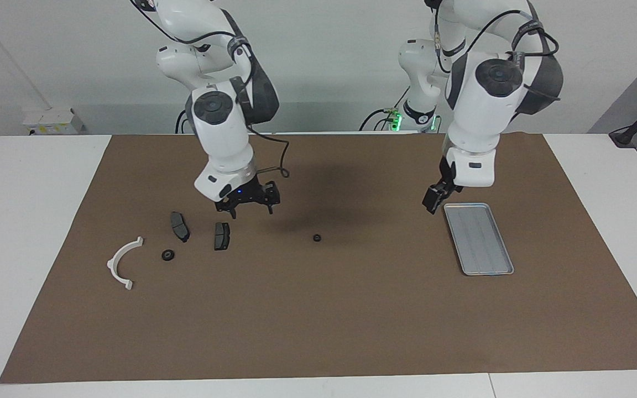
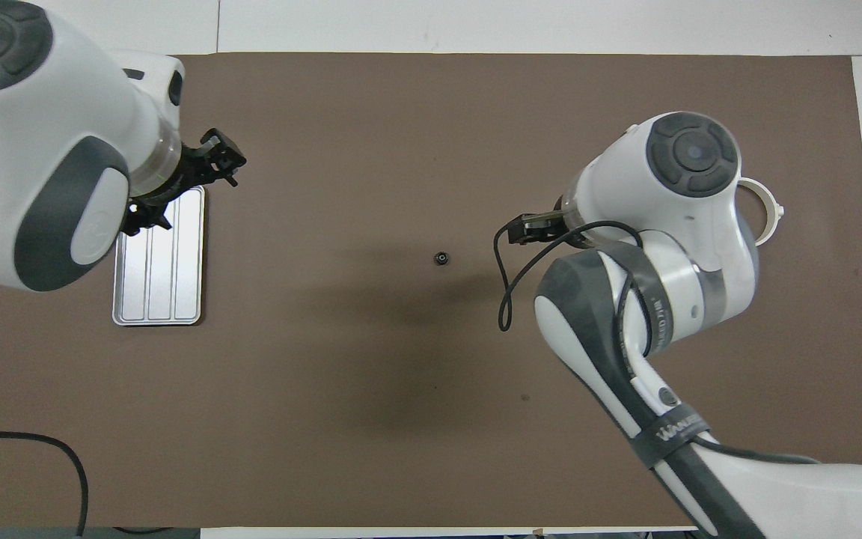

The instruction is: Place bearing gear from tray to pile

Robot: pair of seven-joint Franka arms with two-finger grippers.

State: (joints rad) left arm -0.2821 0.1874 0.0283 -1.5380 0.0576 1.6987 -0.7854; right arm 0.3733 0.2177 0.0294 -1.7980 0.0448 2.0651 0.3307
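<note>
While the pile (image 1: 221,235) is lying toward the right arm's end of the mat, with its white bracket (image 1: 122,264), one bearing gear (image 1: 168,255) and two brake pads (image 1: 179,226) near each other, the right gripper (image 1: 247,207) is hanging over the mat just beside the pads, its claw spread wide and carrying nothing. A second bearing gear (image 1: 316,238) is lying alone in the middle of the mat, well apart from the pile and from the tray (image 1: 478,237). I am judging that this one is waiting for pickup: the right gripper should be coming straight down over it, closing across its rim, then setting it among the parts without pushing them. The left gripper (image 1: 433,200) is hovering over the tray's edge, open and empty; the tray is holding nothing.
</note>
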